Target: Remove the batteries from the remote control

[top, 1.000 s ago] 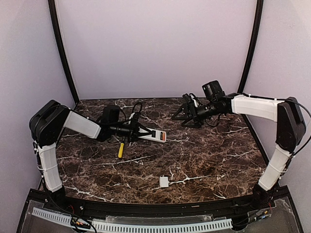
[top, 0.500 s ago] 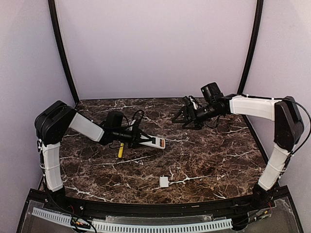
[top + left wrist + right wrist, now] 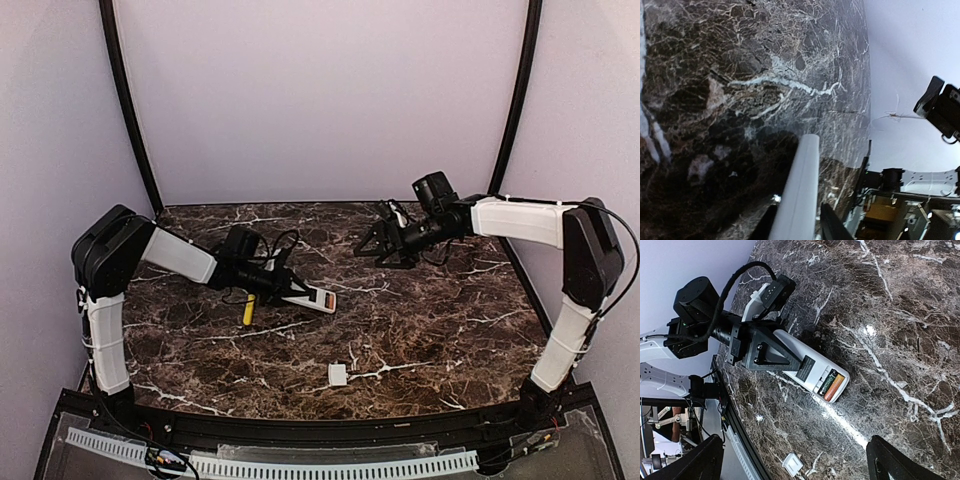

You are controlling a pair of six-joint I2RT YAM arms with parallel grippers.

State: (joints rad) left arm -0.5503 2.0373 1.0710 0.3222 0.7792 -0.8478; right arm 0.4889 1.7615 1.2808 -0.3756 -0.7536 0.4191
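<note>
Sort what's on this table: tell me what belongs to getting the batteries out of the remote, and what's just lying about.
Part of the job:
- remote control
- batteries, both sitting in its open compartment

Just lying about:
- yellow-handled screwdriver, beside the remote
- small white square piece, alone near the front edge

Dark brown marble table (image 3: 440, 320) with white veins all over. The white remote control (image 3: 310, 296) sits left of middle with a yellow-handled screwdriver (image 3: 248, 310) just left of it. 1 small white cover piece (image 3: 338, 375) lies nearer the front.
</note>
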